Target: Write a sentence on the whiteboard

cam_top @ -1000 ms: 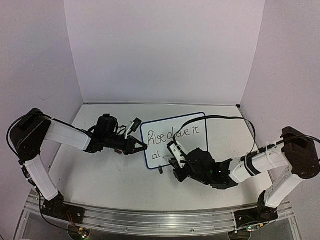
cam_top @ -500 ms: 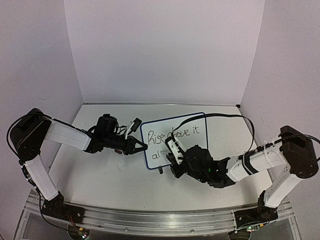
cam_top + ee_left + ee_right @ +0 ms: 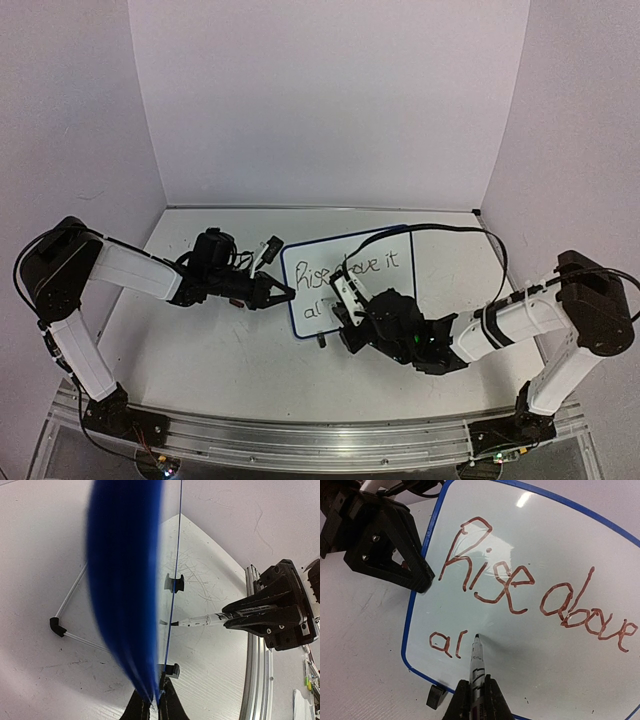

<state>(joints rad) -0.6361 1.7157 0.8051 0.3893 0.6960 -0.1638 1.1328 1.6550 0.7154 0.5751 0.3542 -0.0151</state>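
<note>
The whiteboard (image 3: 400,293) stands tilted on the table, blue-rimmed. The sentence (image 3: 515,582) reads "Rise above it" on the top row, with "al" (image 3: 447,644) below it. My left gripper (image 3: 289,295) is shut on the board's left rim (image 3: 174,575), and its black jaws (image 3: 422,575) show at that edge in the right wrist view. My right gripper (image 3: 475,680) is shut on a white marker (image 3: 476,662). The marker's tip rests on the board just right of "al". The left wrist view shows that marker (image 3: 200,621) meeting the board edge-on.
Two black clip feet (image 3: 174,582) (image 3: 173,669) hold the board's lower edge, and a wire stand (image 3: 70,630) props it from behind. A metal rail (image 3: 300,435) runs along the near table edge. White walls close in the back and the sides.
My right gripper has crept slightly left and toward the board with the marker, now covering more of the lower row in the top view. The left arm and the board have not moved.
</note>
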